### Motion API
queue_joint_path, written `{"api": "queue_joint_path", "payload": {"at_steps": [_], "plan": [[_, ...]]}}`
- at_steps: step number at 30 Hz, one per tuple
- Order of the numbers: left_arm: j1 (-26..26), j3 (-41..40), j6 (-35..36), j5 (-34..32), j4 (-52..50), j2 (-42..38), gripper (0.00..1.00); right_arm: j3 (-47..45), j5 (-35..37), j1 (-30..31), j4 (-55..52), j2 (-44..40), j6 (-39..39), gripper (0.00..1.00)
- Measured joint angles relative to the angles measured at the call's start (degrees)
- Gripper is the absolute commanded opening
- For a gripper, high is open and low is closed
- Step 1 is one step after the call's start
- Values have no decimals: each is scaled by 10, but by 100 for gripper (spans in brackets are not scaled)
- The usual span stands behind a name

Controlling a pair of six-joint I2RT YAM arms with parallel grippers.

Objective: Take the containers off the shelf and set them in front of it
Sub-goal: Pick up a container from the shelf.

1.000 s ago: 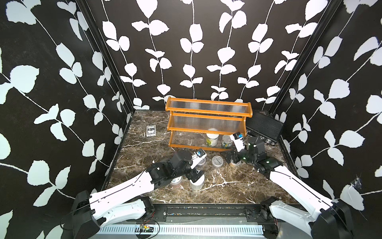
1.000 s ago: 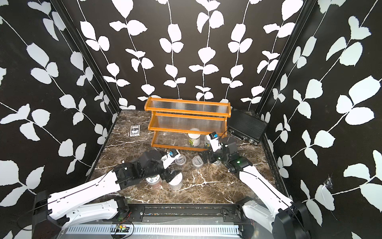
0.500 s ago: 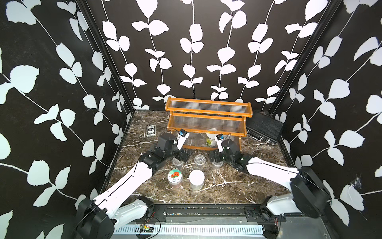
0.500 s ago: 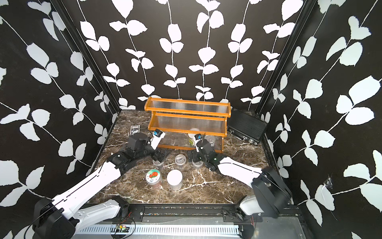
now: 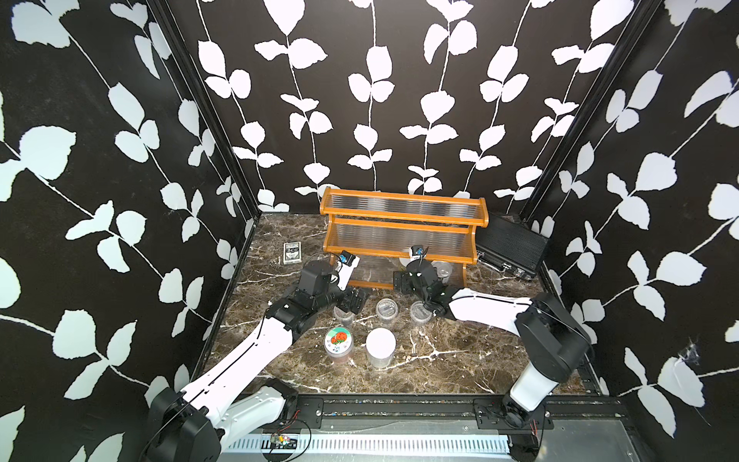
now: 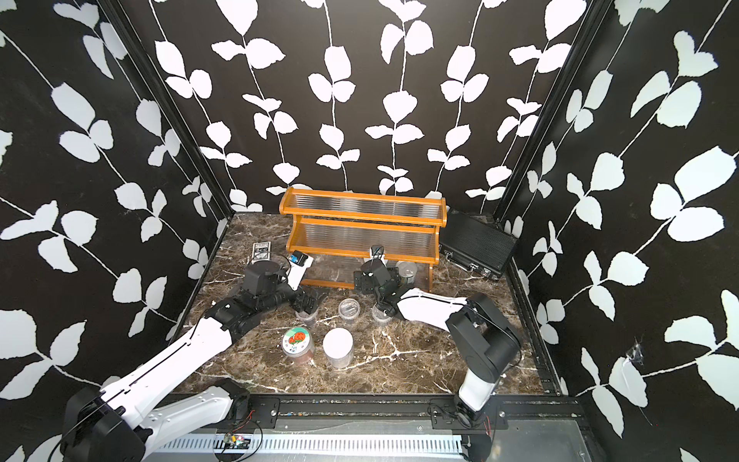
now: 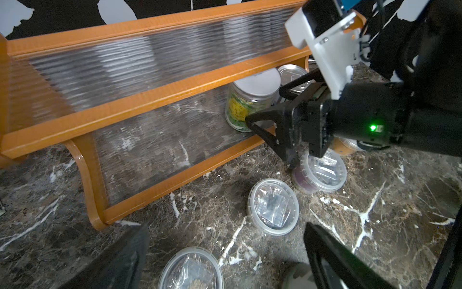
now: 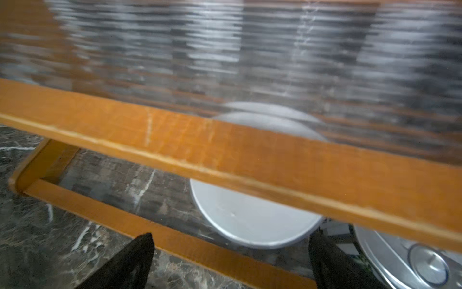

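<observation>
The orange-brown shelf [image 5: 404, 218] [image 6: 362, 208] stands at the back. On its bottom tier are a white-lidded jar [image 7: 252, 100] [image 8: 250, 220] and a pull-tab tin [image 5: 442, 270] [image 7: 292, 73]. In front of it stand four clear lidded cups [image 5: 344, 316] [image 5: 387, 310] [image 5: 420, 312], a strawberry-lidded jar [image 5: 338, 340] and a white-lidded jar [image 5: 380, 346]. My left gripper [image 5: 354, 300] [image 7: 225, 265] hangs open just above the leftmost cup [image 7: 191, 269]. My right gripper [image 5: 414, 274] [image 8: 232, 262] is open at the bottom rail, facing the jar on the shelf and holding nothing.
A flat "BCG" card box [image 5: 292, 253] lies left of the shelf. A black ribbed case [image 5: 510, 250] sits against its right end. The shelf's middle rail [image 8: 225, 155] crosses close over my right gripper. Patterned walls close in three sides.
Over the second, both arms swung in toward the shelf front. The left gripper left the front jars for the leftmost cup. The right gripper moved left to the shelved jar.
</observation>
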Motion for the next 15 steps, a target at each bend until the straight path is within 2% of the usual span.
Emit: {"api": "queue_joint_path", "payload": {"at_steps": [7, 15], "plan": [[0, -3, -8, -3, 0, -2, 99, 21, 54, 0, 29, 43, 0, 100], [0, -10, -12, -7, 1, -9, 99, 57, 80, -7, 65, 82, -1, 100]]}}
